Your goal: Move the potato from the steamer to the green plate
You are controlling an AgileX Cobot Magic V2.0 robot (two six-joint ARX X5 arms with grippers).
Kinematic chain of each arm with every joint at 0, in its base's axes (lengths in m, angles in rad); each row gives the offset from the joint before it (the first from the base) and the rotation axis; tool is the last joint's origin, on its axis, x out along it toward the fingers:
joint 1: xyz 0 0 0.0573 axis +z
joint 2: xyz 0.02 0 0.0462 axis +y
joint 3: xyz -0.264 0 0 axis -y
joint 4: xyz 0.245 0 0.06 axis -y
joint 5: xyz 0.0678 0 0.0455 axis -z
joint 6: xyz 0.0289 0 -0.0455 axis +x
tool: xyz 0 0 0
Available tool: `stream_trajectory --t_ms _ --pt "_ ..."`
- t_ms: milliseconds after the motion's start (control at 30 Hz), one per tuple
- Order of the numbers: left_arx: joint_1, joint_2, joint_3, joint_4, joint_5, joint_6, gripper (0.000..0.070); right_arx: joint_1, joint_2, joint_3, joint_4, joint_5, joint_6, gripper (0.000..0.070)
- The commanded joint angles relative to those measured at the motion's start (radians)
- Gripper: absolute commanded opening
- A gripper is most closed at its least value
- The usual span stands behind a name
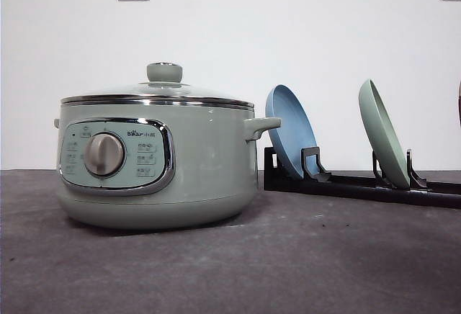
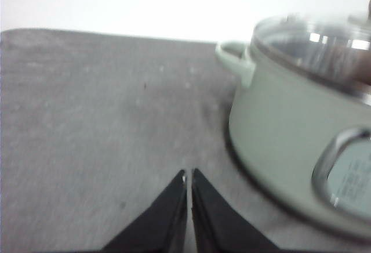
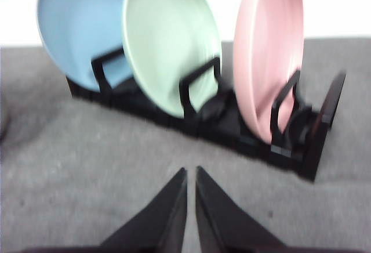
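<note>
The sage-green steamer [image 1: 155, 155] stands on the dark table left of centre with its glass lid [image 1: 158, 92] on; the potato is hidden. In the left wrist view the steamer [image 2: 301, 119] lies ahead and to one side of my left gripper [image 2: 189, 177], which is shut on nothing above bare table. The green plate [image 1: 383, 134] stands on edge in a black rack [image 1: 360, 184] at the right. In the right wrist view the green plate [image 3: 171, 44] is straight ahead of my right gripper [image 3: 191, 174], shut and empty, short of the rack.
A blue plate [image 1: 289, 130] stands in the rack next to the steamer's handle, and a pink plate [image 3: 269, 50] stands in the rack beyond the green one. A white wall closes the back of the table.
</note>
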Motion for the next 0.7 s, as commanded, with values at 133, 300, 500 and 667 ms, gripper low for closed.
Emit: stream_trajectory --t_ms 133,300,500,667 --pt "0.001 -0.001 -0.021 0.033 0.012 -0.072 0.0005 -0.001 -0.002 -0.005 0.01 -0.018 0.15 0.0013" --pt "-0.003 0.01 -0.006 0.035 0.017 -0.132 0.0005 0.0 -0.001 0.013 0.01 -0.089 0.232 0.0007" --pt "-0.003 0.076 0.103 0.06 0.016 -0.24 0.0005 0.001 0.014 0.104 0.0 -0.086 0.302 0.0006" --pt "-0.003 0.195 0.254 0.057 -0.009 -0.239 0.0005 0.001 0.086 0.245 -0.101 -0.113 0.317 0.0005"
